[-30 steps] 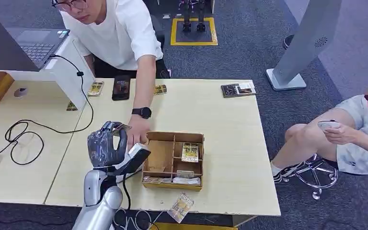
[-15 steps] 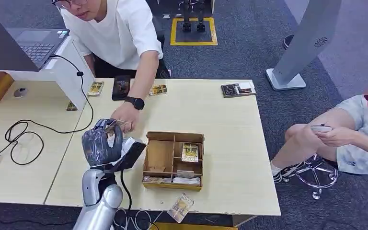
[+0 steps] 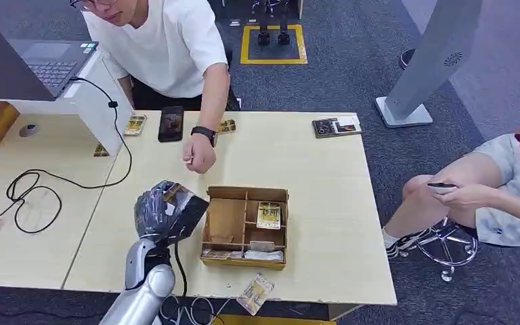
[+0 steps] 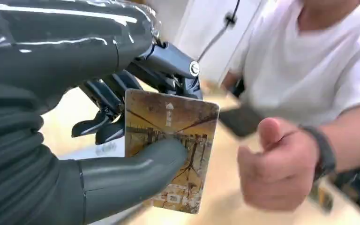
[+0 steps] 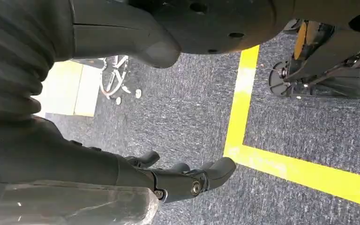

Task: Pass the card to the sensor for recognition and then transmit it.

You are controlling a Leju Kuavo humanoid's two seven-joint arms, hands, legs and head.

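My left hand (image 3: 164, 210) hovers low over the table (image 3: 318, 169), just left of the wooden box (image 3: 247, 192). It pinches a worn brown card (image 4: 180, 117) between its thumb and dark fingers (image 4: 105, 89); a corner of that card (image 3: 171, 192) peeks above the hand. A dark device with a cable, mostly hidden under the hand, shows at its right side (image 3: 193, 207). The person's fist (image 3: 198, 160) is raised over the table beyond my hand, apart from it. My right hand (image 5: 98, 164) hangs over the grey floor, fingers loosely extended, holding nothing.
The box holds cards (image 3: 268, 214) in its compartments. A loose card (image 3: 255, 293) overhangs the table's front edge. A phone (image 3: 170, 124) and more cards (image 3: 135, 125) lie at the far edge. A black cable (image 3: 34, 189) loops at left. Another person (image 3: 494, 183) sits at right.
My left hand has moved right, toward the box, still holding the card. The person's hand has left my hand and pulled back into a fist farther up the table.
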